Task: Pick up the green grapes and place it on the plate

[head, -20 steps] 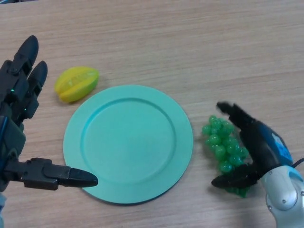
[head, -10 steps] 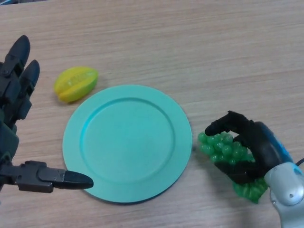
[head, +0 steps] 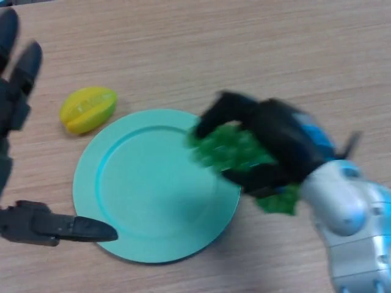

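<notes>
Grapes [head: 229,149], knobbly bunch, in right hand [head: 275,146] over round plate [head: 153,189].

My black right hand [head: 269,143] covers the middle of the bunch of green plastic grapes [head: 229,148], so only its left part and a lower tuft beside my wrist are visible. The single grapes are smeared together and I cannot tell them apart. The hand and the grapes also hide the right rim of the round turquoise plate [head: 149,183]. My black left hand [head: 15,116] is cut off by the left edge; only fingertips and the thumb show, and the palm is outside.
</notes>
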